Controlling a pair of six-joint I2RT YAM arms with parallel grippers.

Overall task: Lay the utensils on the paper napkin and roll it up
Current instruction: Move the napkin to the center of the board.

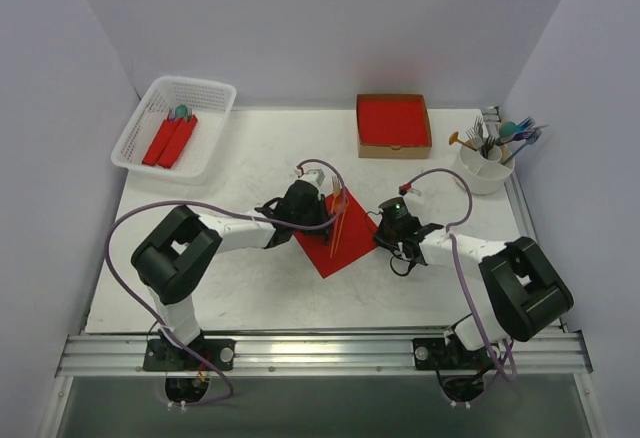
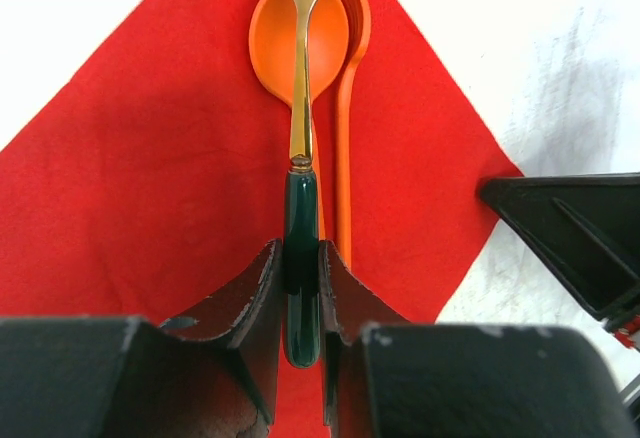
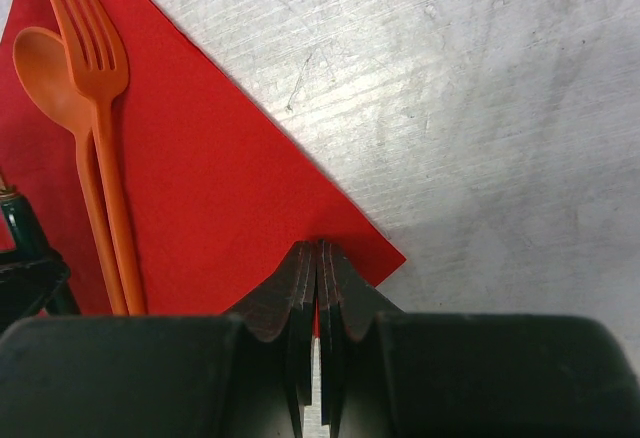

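Pale walls (image 1: pixel 320 18) enclose a scuffed white bench (image 1: pixel 250 288), with a basket (image 1: pixel 215 93) at 10 o'clock. The paper napkin (image 1: pixel 335 248) lies at centre, carrying an orange fork (image 3: pixel 100 68) and orange spoon (image 3: pixel 45 68). The left hand (image 2: pixel 300 258) grips a green-handled gold utensil (image 2: pixel 301 138). The right hand (image 3: pixel 317 258) pinches the napkin's 3 o'clock corner.

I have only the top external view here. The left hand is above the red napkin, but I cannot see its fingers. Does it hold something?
Observer: Yes. The left hand is shut on a gold utensil with a dark green handle.
Operator: Where does this utensil point?
Observer: Its gold part crosses over the bowl of the orange spoon, which lies on the paper napkin. I cannot tell whether the two touch.
Operator: And the right hand?
Observer: The right hand is shut on the right-hand corner of the paper napkin; red paper shows between its fingers.
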